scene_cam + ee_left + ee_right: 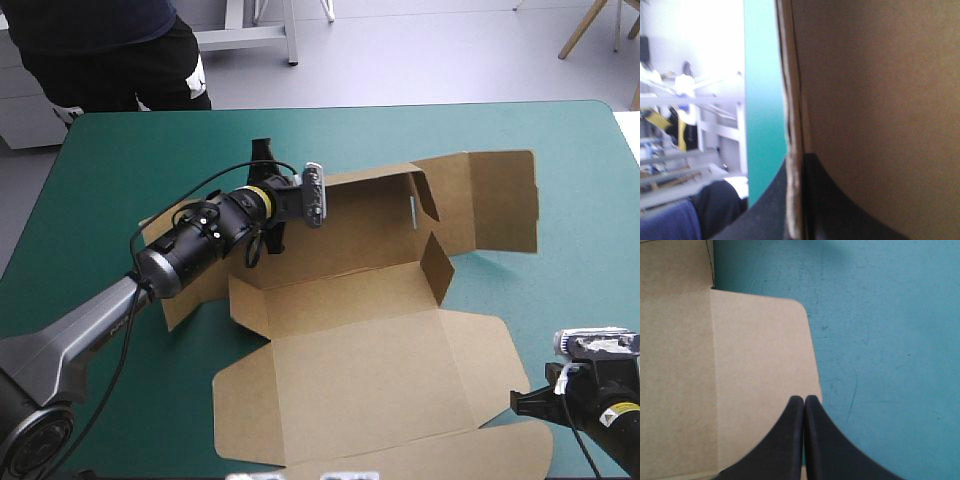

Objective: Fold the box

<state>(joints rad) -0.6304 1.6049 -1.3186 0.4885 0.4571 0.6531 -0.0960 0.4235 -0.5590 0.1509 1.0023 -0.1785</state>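
Note:
The brown box [370, 370] lies opened out in the middle of the table. Its long rear wall [370, 215] is raised, with end flaps standing at the right. The wide front panel lies flat. My left gripper [263, 158] is at the box's far left end. In the left wrist view its black fingers [840, 210] are all but shut, with an upright board edge [794, 125] between them. My right gripper [522, 400] is at the near right, beside the front panel's side flap. In its own view my right gripper [804, 399] is shut in one arch above that flap's rounded corner [765, 365].
Bare teal-green cover [580, 290] stretches to the right of the box as far as the table's right edge. More cover shows beyond the rear wall up to the far edge [400, 108]. The left arm's body crosses the box's left flap [180, 295].

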